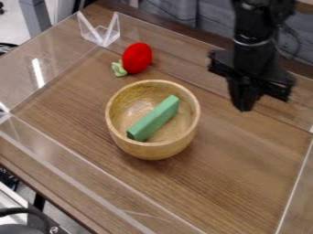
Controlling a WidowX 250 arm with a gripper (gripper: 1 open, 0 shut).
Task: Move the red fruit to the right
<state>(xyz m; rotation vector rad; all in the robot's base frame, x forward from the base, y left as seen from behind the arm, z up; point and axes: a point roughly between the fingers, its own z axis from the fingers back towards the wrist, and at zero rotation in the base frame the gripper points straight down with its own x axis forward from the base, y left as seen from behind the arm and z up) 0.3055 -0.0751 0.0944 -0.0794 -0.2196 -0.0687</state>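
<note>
The red fruit (137, 56) lies on the wooden table at the back left, its light green leafy cap pointing toward the front left. My gripper (248, 102) hangs over the right side of the table, well to the right of the fruit and apart from it. Its dark fingers are drawn together into one narrow shape with nothing between them.
A wooden bowl (124, 137) stands in the middle of the table with a green rectangular block (156, 118) lying in it. Clear acrylic walls (37, 73) ring the table, and a clear folded stand (101, 29) sits behind the fruit.
</note>
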